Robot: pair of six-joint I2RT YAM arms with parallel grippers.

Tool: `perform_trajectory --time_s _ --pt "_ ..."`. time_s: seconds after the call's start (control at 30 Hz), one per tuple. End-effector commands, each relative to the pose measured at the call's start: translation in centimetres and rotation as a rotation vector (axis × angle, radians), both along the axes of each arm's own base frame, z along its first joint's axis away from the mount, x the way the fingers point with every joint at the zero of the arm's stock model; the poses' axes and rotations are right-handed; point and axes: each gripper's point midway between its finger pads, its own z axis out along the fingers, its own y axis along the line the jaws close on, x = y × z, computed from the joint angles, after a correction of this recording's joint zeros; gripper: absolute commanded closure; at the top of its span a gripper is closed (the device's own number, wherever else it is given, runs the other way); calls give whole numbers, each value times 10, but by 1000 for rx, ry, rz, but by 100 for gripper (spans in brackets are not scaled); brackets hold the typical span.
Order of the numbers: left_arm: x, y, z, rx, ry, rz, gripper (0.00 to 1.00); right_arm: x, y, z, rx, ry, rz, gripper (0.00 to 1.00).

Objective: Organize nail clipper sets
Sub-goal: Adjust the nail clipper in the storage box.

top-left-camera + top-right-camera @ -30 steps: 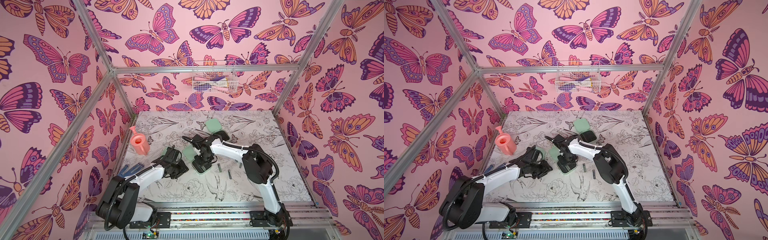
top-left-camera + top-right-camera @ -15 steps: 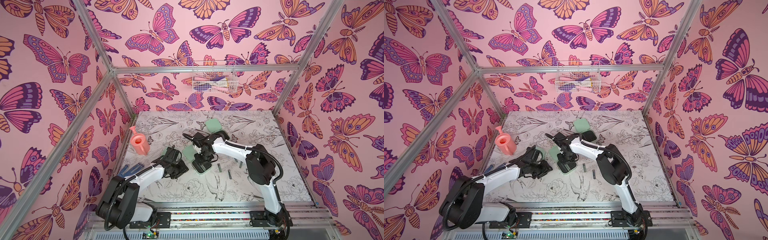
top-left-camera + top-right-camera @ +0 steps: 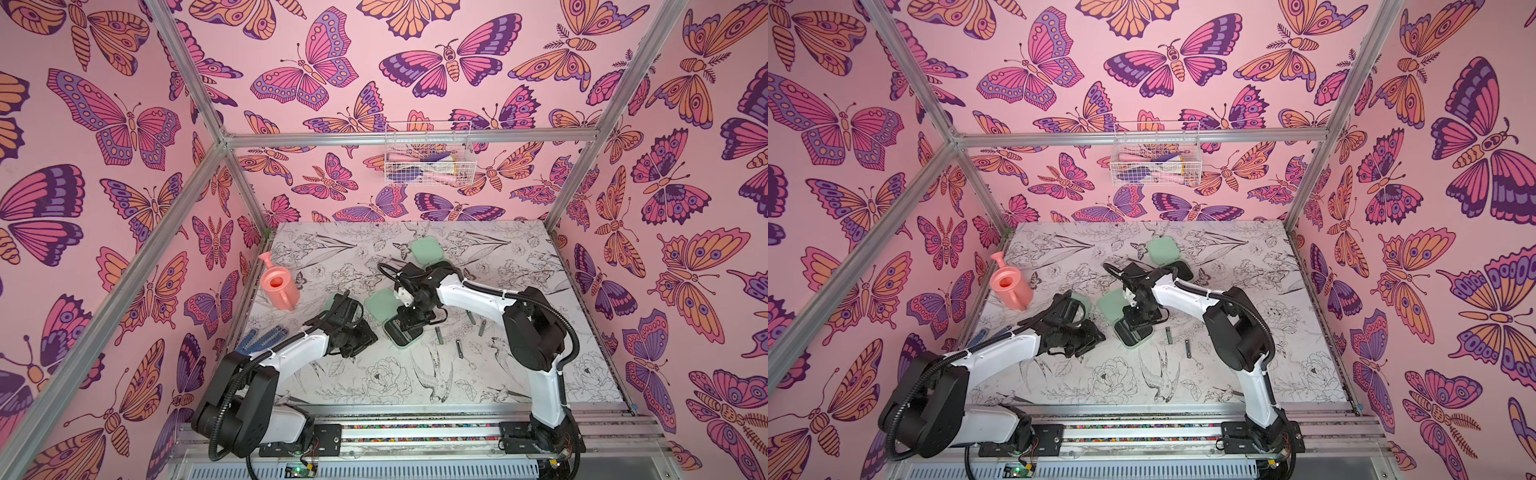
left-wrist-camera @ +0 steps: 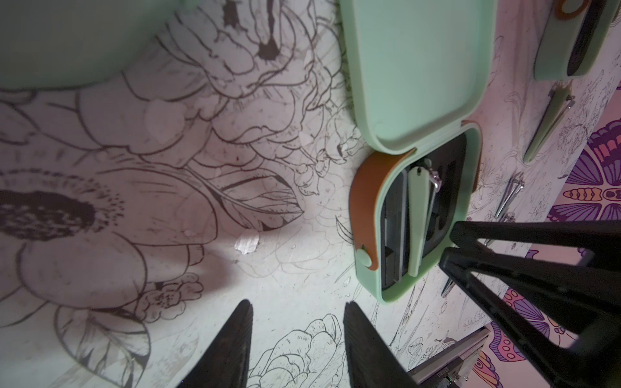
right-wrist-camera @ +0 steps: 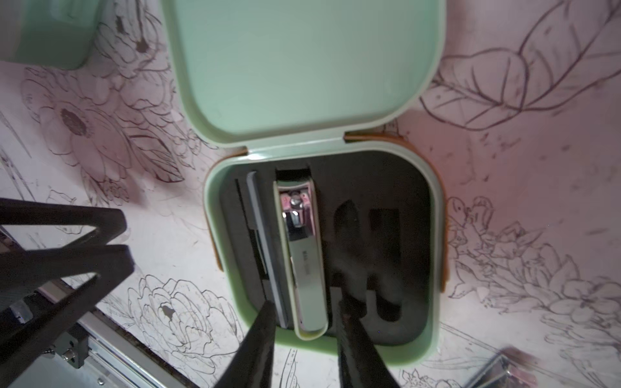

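Risk lies with the right gripper [image 5: 305, 304], jaws apart astride the silver metal nail clipper [image 5: 302, 255] seated in the open mint-green hinged case [image 5: 302, 67] at near middle: rising askew could snag and unseat it.

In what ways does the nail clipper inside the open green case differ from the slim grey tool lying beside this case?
The pale-green and silver nail clipper sits in a slot of the open mint-green case; the slim grey metal tool lies loose on the printed table. The right gripper straddles the clipper; no gripper touches the tool. Both lie flat.
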Motion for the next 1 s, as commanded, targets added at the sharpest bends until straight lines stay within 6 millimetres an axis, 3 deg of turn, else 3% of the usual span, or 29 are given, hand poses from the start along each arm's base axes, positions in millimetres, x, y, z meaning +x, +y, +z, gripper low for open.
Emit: perform_trajectory --time_s 0.0,0.97 --pt "-3 1 -4 8 33 -8 53 1 9 4 75 3 9 66" --pt "-6 4 -7 16 40 -4 53 10 8 -21 138 73 -44 70"
